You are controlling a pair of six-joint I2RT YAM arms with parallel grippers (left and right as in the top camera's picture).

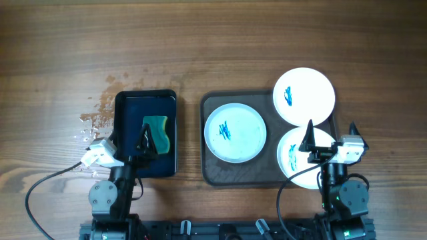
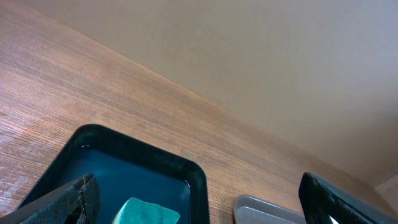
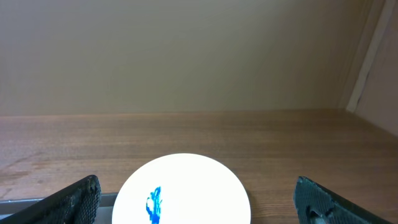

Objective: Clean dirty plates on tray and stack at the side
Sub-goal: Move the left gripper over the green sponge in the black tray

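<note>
Overhead and wrist views of a wooden counter (image 1: 213,40) with two arms at its near edge.

**Tray and plates.** The large brown tray (image 1: 213,175) lies right of centre. Three dirty plates, each white with a blue-teal smear, are on or over it.
- The left plate (image 1: 235,133) lies wholly inside the tray.
- The far plate (image 1: 304,97) sits over the tray's far right corner, with much of it overhanging the rim onto the counter side.
- The near plate (image 1: 300,163) sits at the near right corner and overhangs the tray's near rim. Its far edge meets or slips under the far plate; which one cannot be told.

**Right end effector.** The right end effector (image 1: 331,137) hovers over the near plate with its fingers (image 3: 68,200) spread wide apart and nothing between them. In its wrist view a smeared plate lies ahead, centred between the fingers.

**Left end effector.** The left end effector (image 1: 128,141) hangs over the near part of a smaller glossy black tray (image 1: 120,107), which is left of the brown tray and apart from it. Its fingers are likewise wide apart and empty.

**Other items.** The black tray holds a shallow layer of liquid and a teal-green sponge (image 1: 157,133), which lies right of its centre. Pale droplets or flecks (image 1: 97,117) dot the counter just left of the black tray.
</note>
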